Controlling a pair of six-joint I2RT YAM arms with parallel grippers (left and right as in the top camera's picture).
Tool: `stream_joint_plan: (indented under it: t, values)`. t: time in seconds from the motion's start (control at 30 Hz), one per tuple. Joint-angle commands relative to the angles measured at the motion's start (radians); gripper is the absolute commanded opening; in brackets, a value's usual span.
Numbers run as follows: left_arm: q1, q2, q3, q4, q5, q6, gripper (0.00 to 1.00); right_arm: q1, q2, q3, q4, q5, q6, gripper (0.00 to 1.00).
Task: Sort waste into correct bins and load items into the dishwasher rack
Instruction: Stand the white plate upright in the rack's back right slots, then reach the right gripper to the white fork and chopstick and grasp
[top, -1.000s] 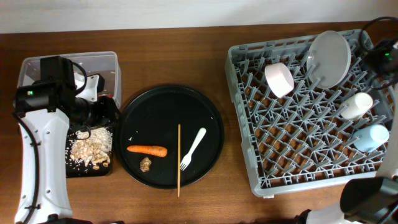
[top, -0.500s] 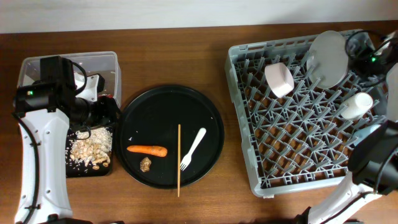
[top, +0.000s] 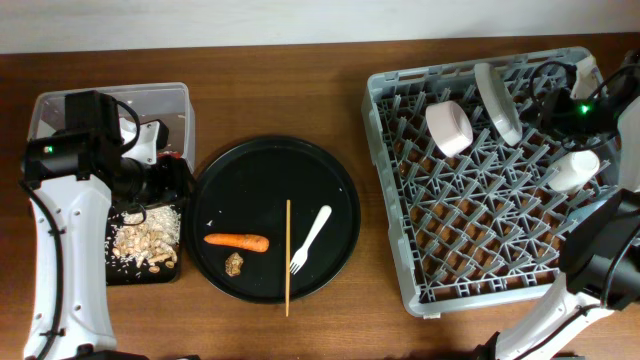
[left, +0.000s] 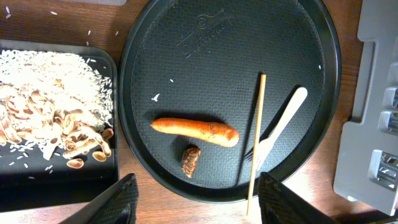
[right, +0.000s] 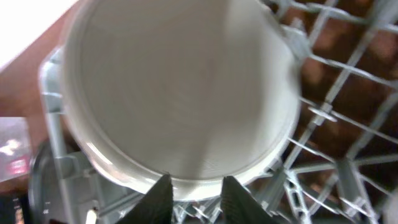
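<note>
- Far left: clear tub (top: 120, 90) at the back, largely buried under the left arm (top: 65, 210); contents too covered to name.
- Just in front: shallow black tray (top: 145, 277) heaped with beige food scraps (left: 50, 118), left end cut off in the wrist view.
- Now the left gripper (left: 202, 202): fingers spread wide, nothing between them.
- On the round black tray (top: 270, 175): carrot (left: 194, 131) lying crosswise, small brown lump (left: 191, 160) just in front, chopstick (left: 255, 143) poking past the near rim, fork (left: 283, 121) aslant beside it, tines dim in shadow.
- Over to the rack (top: 470, 250): white bowl (top: 449, 127) on its side among the back pegs, grey plate (top: 497, 103) on edge and leaning, whitish cup (top: 573, 170) lying further right.
- And the right gripper (right: 199, 199) hard up at the plate's rim, 2 fingertips a narrow gap apart, view blurred; not yet clamped.
- Rack's right side hidden beneath the right arm (top: 610, 250).
</note>
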Motion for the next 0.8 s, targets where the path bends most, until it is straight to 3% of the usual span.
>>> stream_joint_plan:
  t: [0.0, 0.13, 0.2, 0.4, 0.6, 0.77]
  values:
    - [0.005, -0.006, 0.012, -0.002, 0.008, 0.002, 0.63, -0.001, -0.126, 0.039, -0.029, 0.088, 0.033, 0.32]
    - [0.005, -0.006, 0.012, -0.001, 0.008, 0.002, 0.68, 0.042, -0.236, 0.04, -0.143, 0.084, 0.035, 0.33]
    - [0.005, -0.006, 0.012, -0.001, 0.008, 0.002, 0.69, 0.148, -0.29, 0.04, -0.275, 0.085, 0.035, 0.33]
    - [0.005, -0.006, 0.011, -0.002, 0.008, 0.002, 0.7, 0.43, -0.296, 0.025, -0.409, 0.122, 0.045, 0.34]
    - [0.005, -0.006, 0.0, 0.0, -0.001, 0.002, 0.7, 0.749, -0.291, -0.061, -0.365, 0.246, 0.221, 0.35]
    - [0.005, -0.006, -0.035, 0.014, 0.0, 0.002, 0.7, 0.97, -0.275, -0.172, -0.206, 0.261, 0.391, 0.46]
